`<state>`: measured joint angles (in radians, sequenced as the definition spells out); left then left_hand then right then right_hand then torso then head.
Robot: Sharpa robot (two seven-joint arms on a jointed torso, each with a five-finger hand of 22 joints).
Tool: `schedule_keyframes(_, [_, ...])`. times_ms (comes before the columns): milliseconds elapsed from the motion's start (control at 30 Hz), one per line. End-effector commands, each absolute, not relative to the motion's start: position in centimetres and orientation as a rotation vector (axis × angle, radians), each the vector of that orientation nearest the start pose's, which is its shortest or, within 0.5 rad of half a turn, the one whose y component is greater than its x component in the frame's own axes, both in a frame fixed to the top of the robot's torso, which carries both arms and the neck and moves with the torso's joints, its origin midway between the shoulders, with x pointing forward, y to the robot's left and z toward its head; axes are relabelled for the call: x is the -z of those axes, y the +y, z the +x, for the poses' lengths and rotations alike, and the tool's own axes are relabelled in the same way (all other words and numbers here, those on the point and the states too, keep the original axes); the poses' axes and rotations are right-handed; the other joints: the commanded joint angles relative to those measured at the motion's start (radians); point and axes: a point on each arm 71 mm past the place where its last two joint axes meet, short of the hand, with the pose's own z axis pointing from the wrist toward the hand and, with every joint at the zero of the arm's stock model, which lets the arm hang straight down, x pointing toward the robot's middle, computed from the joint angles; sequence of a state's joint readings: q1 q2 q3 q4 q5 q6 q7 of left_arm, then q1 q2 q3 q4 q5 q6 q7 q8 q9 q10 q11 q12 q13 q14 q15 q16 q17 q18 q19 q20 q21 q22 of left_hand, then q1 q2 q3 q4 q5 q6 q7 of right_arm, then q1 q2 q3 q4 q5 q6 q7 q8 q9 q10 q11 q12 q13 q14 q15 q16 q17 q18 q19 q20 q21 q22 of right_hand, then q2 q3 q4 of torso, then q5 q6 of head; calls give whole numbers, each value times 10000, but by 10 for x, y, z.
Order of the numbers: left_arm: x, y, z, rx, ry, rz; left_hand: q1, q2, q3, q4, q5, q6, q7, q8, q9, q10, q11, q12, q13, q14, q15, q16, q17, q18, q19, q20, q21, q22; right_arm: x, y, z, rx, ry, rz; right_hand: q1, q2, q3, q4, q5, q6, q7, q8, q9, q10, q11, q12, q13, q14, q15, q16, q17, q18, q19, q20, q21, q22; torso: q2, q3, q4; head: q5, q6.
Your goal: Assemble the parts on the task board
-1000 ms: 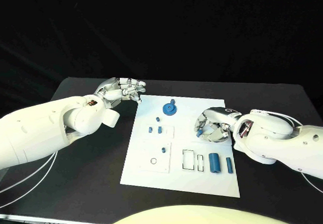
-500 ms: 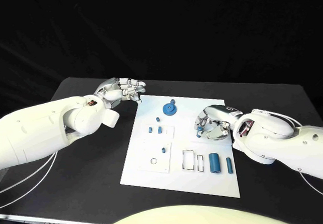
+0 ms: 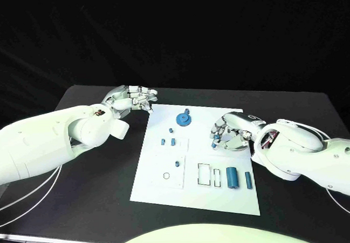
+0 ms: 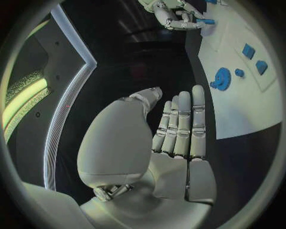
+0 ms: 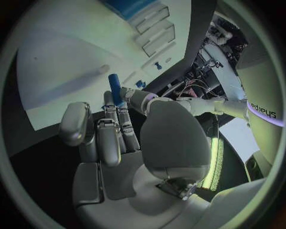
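Note:
The white task board (image 3: 195, 193) lies in the middle of the black table. My right hand (image 3: 231, 132) hovers over the board's right side and pinches a small blue peg (image 3: 215, 143) between its fingertips; the right wrist view shows the peg (image 5: 114, 89) upright against the fingers. My left hand (image 3: 132, 96) hangs just beyond the board's far left corner with straight fingers (image 4: 180, 125), holding nothing. On the board lie a blue gear (image 3: 183, 118), small blue blocks (image 3: 172, 141), a tiny peg (image 3: 178, 163), a thick cylinder (image 3: 233, 176) and a thin one (image 3: 248, 178).
Rectangular slots (image 3: 203, 173) and a round hole (image 3: 166, 175) are cut into the board near its front half. Black table (image 3: 92, 190) surrounds the board on all sides, with white cables at the front left edge.
My right hand has drifted a little toward the far side of the board with the blue peg. The left hand has stayed where it was.

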<state>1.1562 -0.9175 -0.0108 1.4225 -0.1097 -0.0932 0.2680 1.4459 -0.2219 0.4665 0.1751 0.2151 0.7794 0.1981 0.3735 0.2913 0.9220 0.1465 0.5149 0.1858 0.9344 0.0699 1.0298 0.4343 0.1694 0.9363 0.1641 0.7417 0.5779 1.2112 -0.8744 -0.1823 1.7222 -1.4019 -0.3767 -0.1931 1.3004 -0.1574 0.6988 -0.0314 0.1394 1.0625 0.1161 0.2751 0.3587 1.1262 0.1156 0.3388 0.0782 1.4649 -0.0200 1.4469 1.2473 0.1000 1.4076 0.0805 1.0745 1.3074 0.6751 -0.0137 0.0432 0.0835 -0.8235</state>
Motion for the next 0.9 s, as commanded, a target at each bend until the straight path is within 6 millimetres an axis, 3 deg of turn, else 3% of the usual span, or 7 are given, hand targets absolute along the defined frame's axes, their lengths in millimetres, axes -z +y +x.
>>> schedule_keyframes(33, [201, 264, 495, 15054, 16017, -10916, 38, 24, -1, 36, 11, -85, 236, 34, -9, -80, 5, 68, -8, 39, 53, -64, -11, 142, 68, 19, -52, -8, 204, -160, 422, -7820, 17376, -1266, 233, 172, 60, 4, 2, -20, 61, 59, 18, 678, -649, 23, 131, 461, -51, 43, 13, -81, 58, -34, 39, 852, 3, -1, -4, 5, 7])
schedule_keyframes(300, [201, 263, 495, 15081, 16027, -10902, 38, 24, -1, 36, 11, -85, 236, 34, -9, -80, 5, 68, -8, 39, 53, -64, -11, 142, 68, 19, -52, -8, 193, -129, 408, -8870, 16896, -1851, 215, 113, 75, -27, -7, -7, 66, 90, 57, 703, -653, 23, 144, 468, -56, 58, 45, -84, 63, -40, 59, 871, 9, 4, -5, 37, 2])
schedule_keyframes(433, [201, 261, 495, 15127, 16054, -10882, 38, 24, -1, 36, 11, -85, 236, 34, -9, -80, 5, 68, -8, 39, 53, -64, -11, 142, 68, 19, -52, -8, 196, -101, 398, -9672, 16723, -2303, 208, 84, 69, -41, -13, -7, 70, 100, 71, 708, -653, 21, 149, 467, -56, 55, 35, -80, 57, -41, 43, 870, 18, 4, 3, 60, -5])
schedule_keyframes(600, [201, 258, 496, 15186, 16084, -10856, 64, 36, 4, 33, 8, -91, 237, 46, -13, -83, 6, 74, -14, 39, 51, -67, -18, 141, 76, 15, -56, -11, 203, -63, 387, -10692, 16469, -2803, 210, 57, 61, -63, -18, -10, 73, 107, 83, 706, -653, 17, 153, 461, -57, 45, 7, -68, 34, -42, -27, 849, 3, 14, 14, 132, 90])
schedule_keyframes(733, [201, 255, 496, 15258, 16120, -10823, 64, 36, 4, 33, 8, -91, 237, 46, -13, -83, 6, 74, -14, 39, 51, -67, -18, 141, 76, 15, -56, -11, 210, -37, 376, -11386, 16404, -3192, 224, 43, 61, -91, -19, -23, 79, 109, 95, 695, -651, 9, 156, 452, -57, 29, -35, -46, -5, -43, -140, 814, 15, -14, 37, 174, 60])
schedule_keyframes(900, [201, 253, 496, 15281, 16137, -10813, 66, 30, -2, 35, 3, -95, 238, 50, -15, -86, 7, 76, -16, 38, 52, -68, -20, 141, 78, 15, -58, -12, 219, -23, 370, -11548, 16852, -3516, 229, 44, 63, -98, -18, -29, 82, 109, 99, 691, -648, 5, 157, 451, -57, 27, -41, -45, -7, -43, -146, 813, 3, -20, 19, 249, -45])
